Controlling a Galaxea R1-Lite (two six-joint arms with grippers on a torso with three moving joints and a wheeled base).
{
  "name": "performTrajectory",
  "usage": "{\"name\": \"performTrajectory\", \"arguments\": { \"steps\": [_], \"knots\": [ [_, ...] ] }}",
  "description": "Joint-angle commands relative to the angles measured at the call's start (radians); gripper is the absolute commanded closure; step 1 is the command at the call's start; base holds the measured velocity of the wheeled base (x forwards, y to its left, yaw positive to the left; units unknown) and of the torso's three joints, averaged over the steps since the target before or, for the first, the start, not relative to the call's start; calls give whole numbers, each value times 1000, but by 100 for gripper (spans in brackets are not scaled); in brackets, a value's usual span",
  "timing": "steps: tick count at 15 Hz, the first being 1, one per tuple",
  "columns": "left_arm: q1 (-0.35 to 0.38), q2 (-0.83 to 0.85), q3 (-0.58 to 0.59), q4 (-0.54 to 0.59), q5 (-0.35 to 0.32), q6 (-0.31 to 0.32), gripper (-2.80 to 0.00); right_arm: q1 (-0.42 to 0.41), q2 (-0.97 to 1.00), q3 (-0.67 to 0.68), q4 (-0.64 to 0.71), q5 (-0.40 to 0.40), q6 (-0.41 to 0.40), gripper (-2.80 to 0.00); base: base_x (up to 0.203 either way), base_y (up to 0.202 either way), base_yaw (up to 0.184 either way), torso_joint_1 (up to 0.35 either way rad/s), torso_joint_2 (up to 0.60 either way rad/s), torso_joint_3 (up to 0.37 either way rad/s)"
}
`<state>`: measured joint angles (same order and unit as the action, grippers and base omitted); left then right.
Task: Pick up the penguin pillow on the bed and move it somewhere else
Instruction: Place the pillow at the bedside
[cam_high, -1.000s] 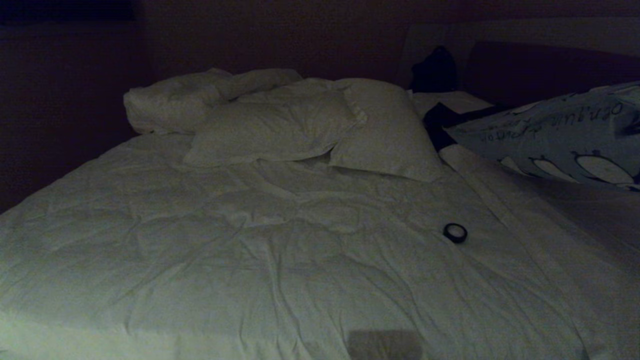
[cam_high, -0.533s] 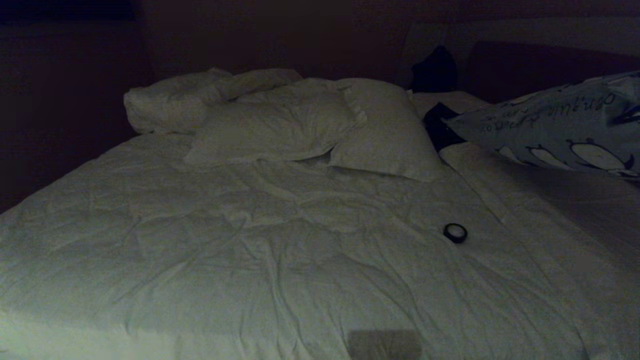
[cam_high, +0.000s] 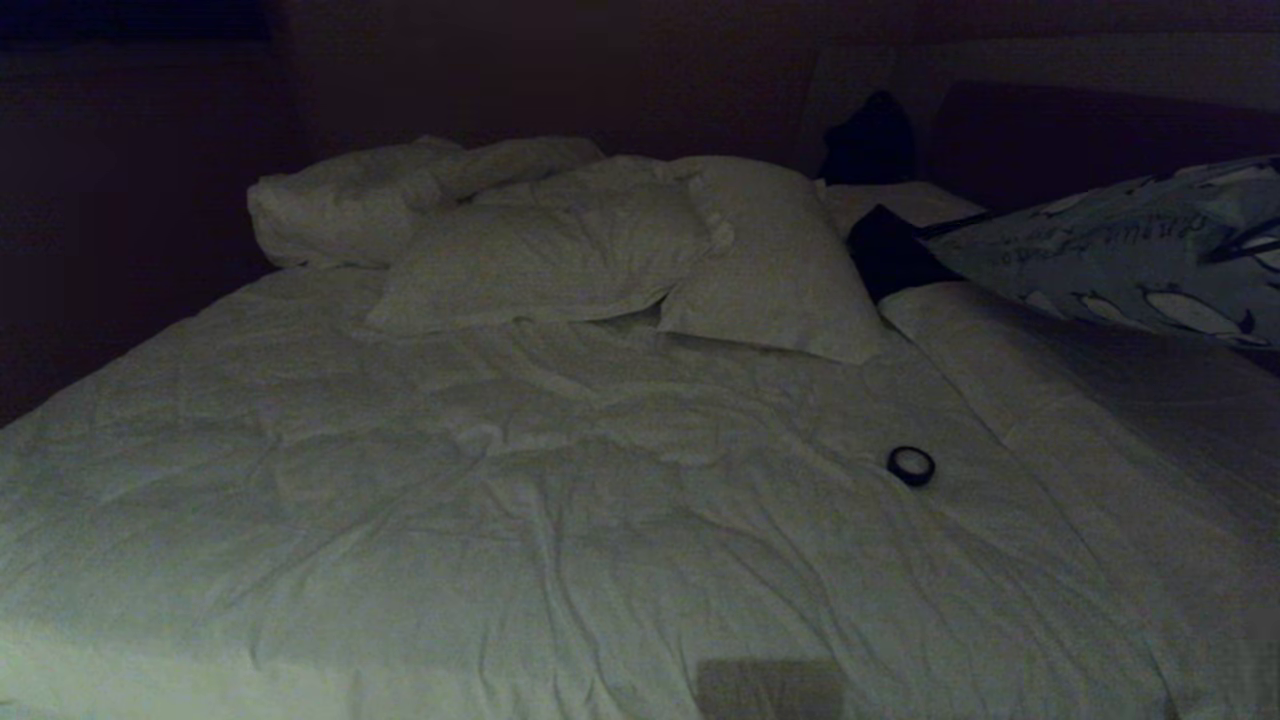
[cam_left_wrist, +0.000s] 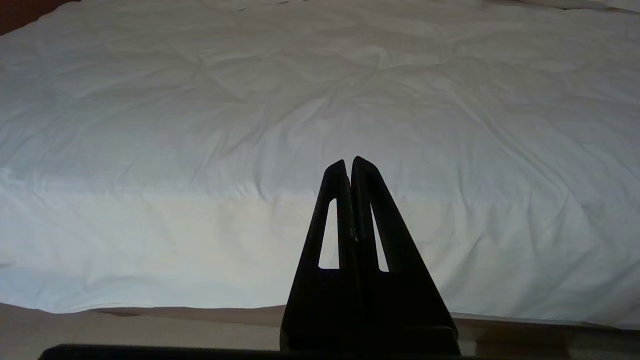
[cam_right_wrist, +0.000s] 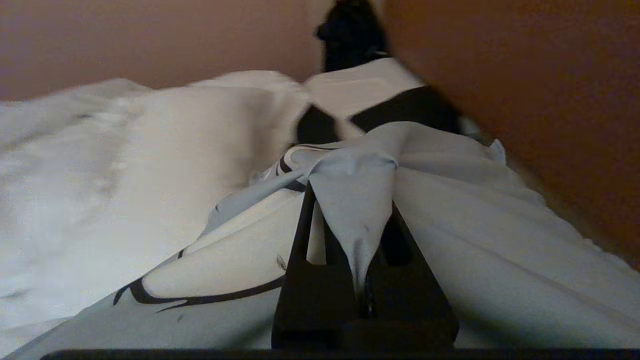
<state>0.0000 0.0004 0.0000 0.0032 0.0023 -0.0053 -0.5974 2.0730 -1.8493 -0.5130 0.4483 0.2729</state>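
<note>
The right gripper (cam_right_wrist: 352, 200) is clenched on a bunched fold of the penguin pillow (cam_right_wrist: 465, 225), whose grey-blue cloth spreads out beyond and to both sides of the fingers. In the head view the penguin pillow (cam_high: 1140, 265) hangs lifted at the far right side of the bed (cam_high: 560, 520), above the white duvet and apart from the plain white pillows (cam_high: 600, 240) at the headboard end. A small dark ring (cam_high: 910, 466) lies on the duvet. The left gripper (cam_left_wrist: 350, 167), fingers pressed together on nothing, hovers by the bed's near edge.
</note>
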Motion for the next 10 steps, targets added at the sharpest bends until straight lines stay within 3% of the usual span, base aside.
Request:
{"name": "performTrajectory", "arguments": {
  "steps": [1,10],
  "knots": [
    [0,0,2,0,1,-1,0,-36,115,-97,68,10,-45,0,0,0,0,0,0,0],
    [0,0,2,0,1,-1,0,-107,289,-63,79,43,-258,0,0,0,0,0,0,0]
  ]
}}
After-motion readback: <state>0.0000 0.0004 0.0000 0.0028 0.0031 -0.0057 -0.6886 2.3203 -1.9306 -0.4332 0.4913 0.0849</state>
